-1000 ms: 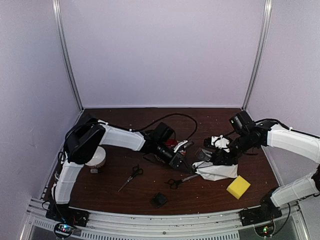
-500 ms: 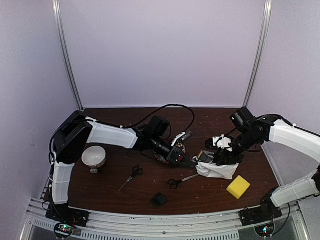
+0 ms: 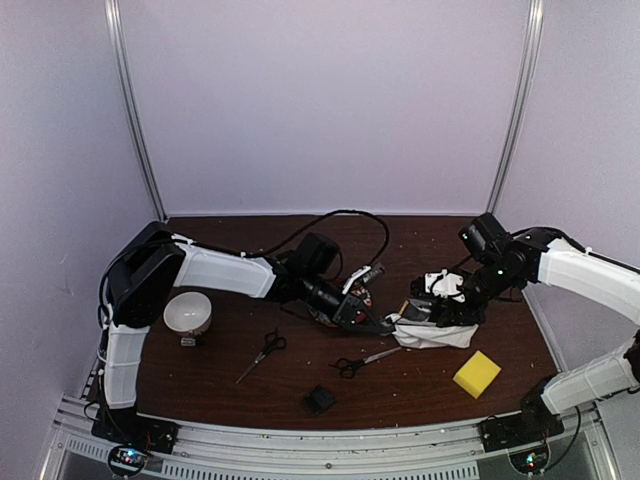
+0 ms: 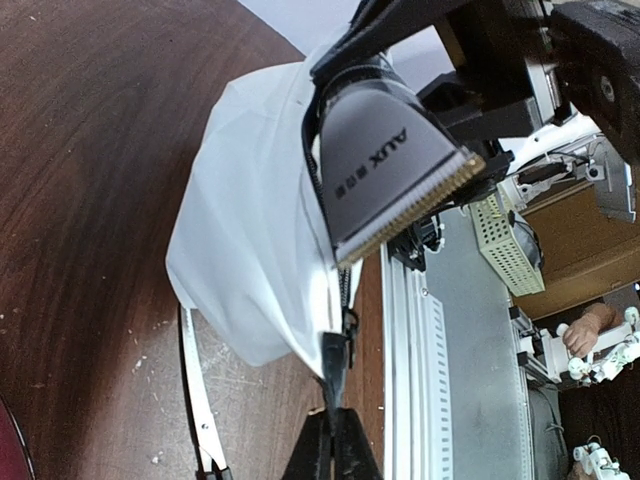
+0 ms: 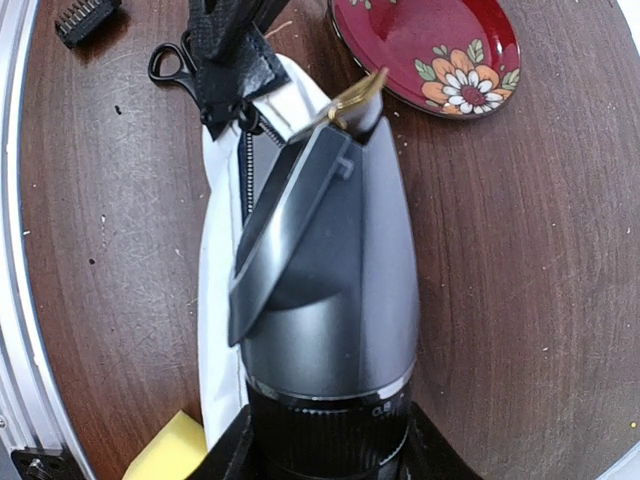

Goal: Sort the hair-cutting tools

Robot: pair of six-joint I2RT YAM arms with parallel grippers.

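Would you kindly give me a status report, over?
Left gripper shut on white fabric pouch. Right gripper holds grey electric clipper over it. Black-handled scissors nearby.

The middle of the table point(image 3: 240, 235) is blocked: the left gripper point(image 4: 332, 452), reaching in from the left edge, pinches the white pouch point(image 4: 250, 260), and the right gripper point(image 5: 328, 455) holds the electric clipper point(image 5: 330, 250) at its mouth. A black cable point(image 3: 345, 214) arcs over the far-middle strip. Toward the near edge, the left scissors point(image 3: 262, 355), right scissors point(image 3: 360, 363), attachment block point(image 3: 319, 400) and yellow sponge point(image 3: 477, 374) lie apart, bare wood between them. The white bowl point(image 3: 188, 312) stands by the left edge. Bare wood shows along the far edge, left of the cable.
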